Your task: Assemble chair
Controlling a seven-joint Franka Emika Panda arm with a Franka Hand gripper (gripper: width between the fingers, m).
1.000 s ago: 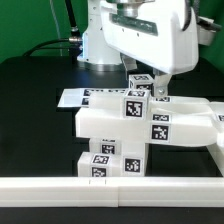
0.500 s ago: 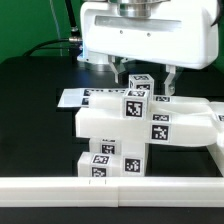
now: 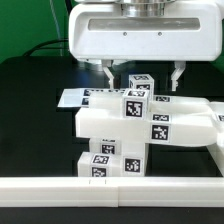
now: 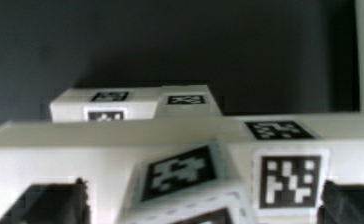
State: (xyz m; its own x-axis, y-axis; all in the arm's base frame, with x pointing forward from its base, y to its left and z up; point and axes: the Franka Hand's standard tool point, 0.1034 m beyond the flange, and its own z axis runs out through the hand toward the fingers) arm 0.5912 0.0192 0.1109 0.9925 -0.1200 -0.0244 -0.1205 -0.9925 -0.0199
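Exterior view: low, frontal, close. Wrist view: looks down; both share chair (image 3: pixel 128 125) (image 4: pixel 214 160).

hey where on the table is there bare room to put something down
Bare black table lies to the exterior view's left of the chair, between the marker board and the rail. The middle and right are crowded by chair parts, with the gripper overhead.

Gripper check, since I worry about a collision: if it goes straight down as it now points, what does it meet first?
Probably the chair: the open gripper hangs above its top tagged cube, fingers either side; depth is unclear.
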